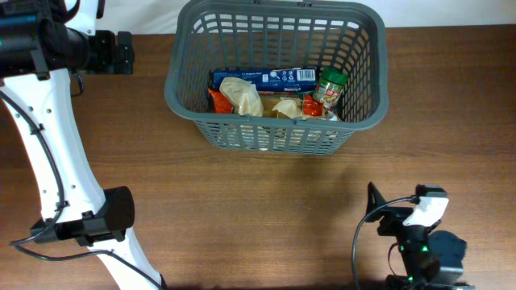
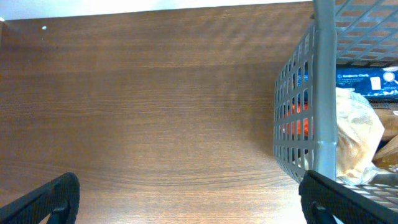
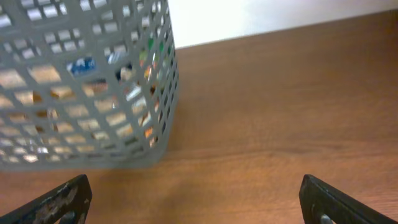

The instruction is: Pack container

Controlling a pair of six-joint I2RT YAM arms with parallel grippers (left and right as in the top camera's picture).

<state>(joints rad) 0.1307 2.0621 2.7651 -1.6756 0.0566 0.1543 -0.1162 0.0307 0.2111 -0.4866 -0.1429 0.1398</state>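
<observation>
Table (image 1: 242, 201) front: right gripper (image 3: 198, 200) spread wide, empty, well apart from container (image 1: 173, 84). Container stands upright at table's far middle, holding blue box (image 1: 266, 78), green-lidded jar (image 1: 330, 84), tan bags (image 1: 242, 97). Left gripper (image 2: 189, 202) just beside container's left wall, wide apart, holding nothing.

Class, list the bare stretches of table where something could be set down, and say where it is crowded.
Bare wood lies in front of the basket, between the left arm and right arm, and on the table right of the basket. Inside the basket it is crowded: box, jar and bags cover the floor.
</observation>
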